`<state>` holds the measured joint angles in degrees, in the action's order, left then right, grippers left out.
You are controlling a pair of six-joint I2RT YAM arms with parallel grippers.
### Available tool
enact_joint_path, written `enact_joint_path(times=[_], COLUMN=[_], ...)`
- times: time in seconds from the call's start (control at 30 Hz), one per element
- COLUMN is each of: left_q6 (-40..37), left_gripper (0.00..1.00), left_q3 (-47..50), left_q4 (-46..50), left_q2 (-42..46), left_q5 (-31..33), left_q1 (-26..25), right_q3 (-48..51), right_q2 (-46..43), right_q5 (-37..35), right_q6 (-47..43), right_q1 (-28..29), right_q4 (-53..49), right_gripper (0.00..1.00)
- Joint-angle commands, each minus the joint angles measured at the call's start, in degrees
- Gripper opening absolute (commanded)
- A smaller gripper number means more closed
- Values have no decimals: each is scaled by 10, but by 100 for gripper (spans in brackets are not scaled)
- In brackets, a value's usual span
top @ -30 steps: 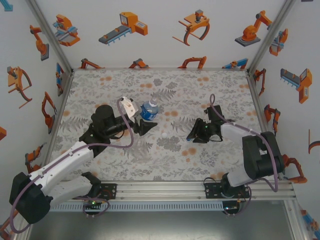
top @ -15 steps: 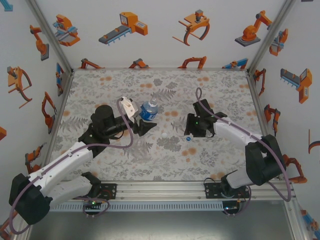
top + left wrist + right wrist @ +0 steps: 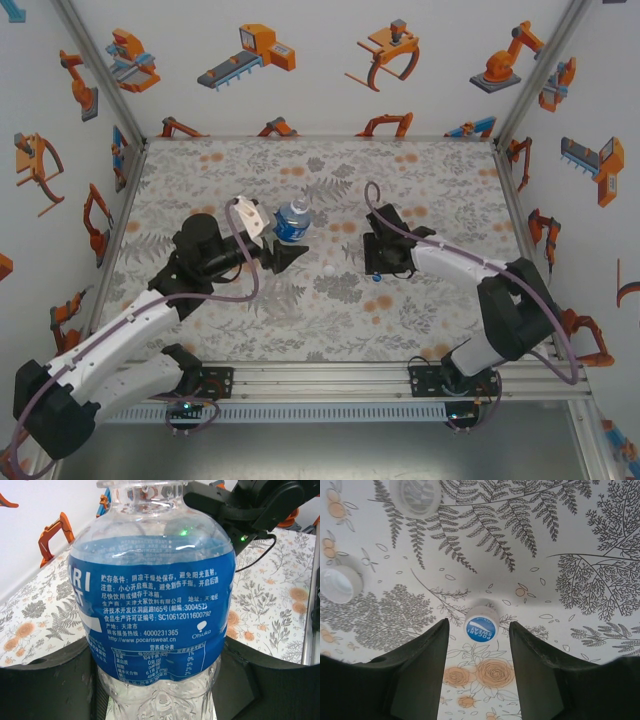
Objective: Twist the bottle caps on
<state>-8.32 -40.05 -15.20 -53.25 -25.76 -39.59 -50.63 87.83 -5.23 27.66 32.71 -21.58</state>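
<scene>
Grips the blue-labelled bottle [image 3: 155, 605] low on its body in the left tool [image 3: 289, 252], upright over the floral tabletop [image 3: 440, 190]. Holds the right tool [image 3: 479, 627] to the right of that bottle, well apart from it, fingers spread and straddling a blue-topped cap [image 3: 481, 625] without touching it. Finds that cap flat on the tabletop, printed top up, and a white cap [image 3: 328, 270] between it and the bottle. Cannot place a third, see-through cap [image 3: 415, 495] relative to the bottle.
</scene>
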Motion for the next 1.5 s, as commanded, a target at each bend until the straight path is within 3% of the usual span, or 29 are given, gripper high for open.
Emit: enact_joint_path(times=[0.0, 0.73, 1.47], left_q6=[-11, 2, 8], left_gripper=[0, 0, 0], left_q3=[5, 16, 19], left_q4=[5, -6, -8], left_q2=[15, 16, 17], left_q5=[14, 23, 23], left_q1=[5, 7, 8], right_q3=[-15, -20, -31], right_q2=[17, 51, 50], right_q5=[-20, -7, -7], right_q6=[-11, -9, -3], right_q1=[9, 12, 15], right_q4=[4, -6, -33], right_gripper=[49, 38, 41])
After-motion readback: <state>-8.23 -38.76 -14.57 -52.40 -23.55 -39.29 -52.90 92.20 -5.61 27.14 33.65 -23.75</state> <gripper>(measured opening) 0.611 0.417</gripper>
